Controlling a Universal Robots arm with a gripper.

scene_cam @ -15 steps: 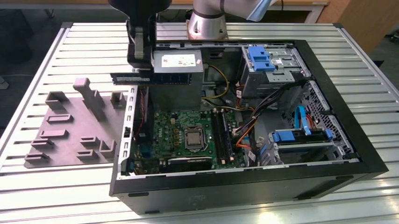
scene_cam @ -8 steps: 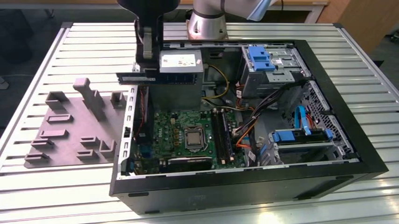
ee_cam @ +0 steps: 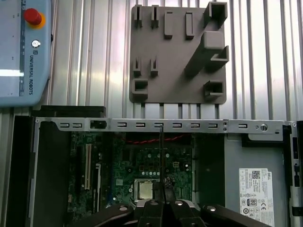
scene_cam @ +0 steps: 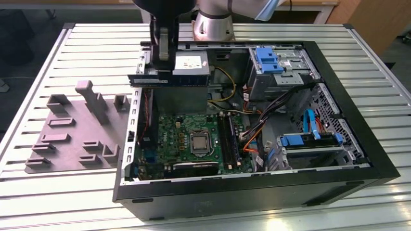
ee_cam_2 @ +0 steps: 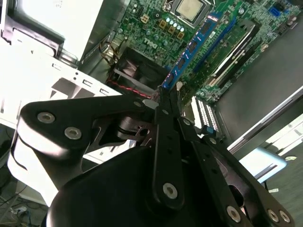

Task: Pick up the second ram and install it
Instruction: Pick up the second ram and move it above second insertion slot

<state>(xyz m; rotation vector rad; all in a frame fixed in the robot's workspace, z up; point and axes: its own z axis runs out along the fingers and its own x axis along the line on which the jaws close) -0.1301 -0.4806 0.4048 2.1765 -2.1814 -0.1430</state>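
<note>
The fingers [ee_cam_2: 166, 137] are pressed together on the second ram [ee_cam_2: 189, 49], which is held above the motherboard [ee_cam_2: 151, 23], apart from it. A grey tray [scene_cam: 70, 139] is set on the tabletop [scene_cam: 96, 48] beside the motherboard's case [scene_cam: 257, 192].

Arm [scene_cam: 213, 23] entering from the top of the exterior view, wrist aimed straight down. Gripper [scene_cam: 163, 67] hanging vertical, fingers [ee_cam_2: 166, 137] drawn close together, clamped on the upper edge of a memory stick [scene_cam: 145, 78] held level. Black linkage bars splayed wide behind the fingertips in both wrist views.
</note>
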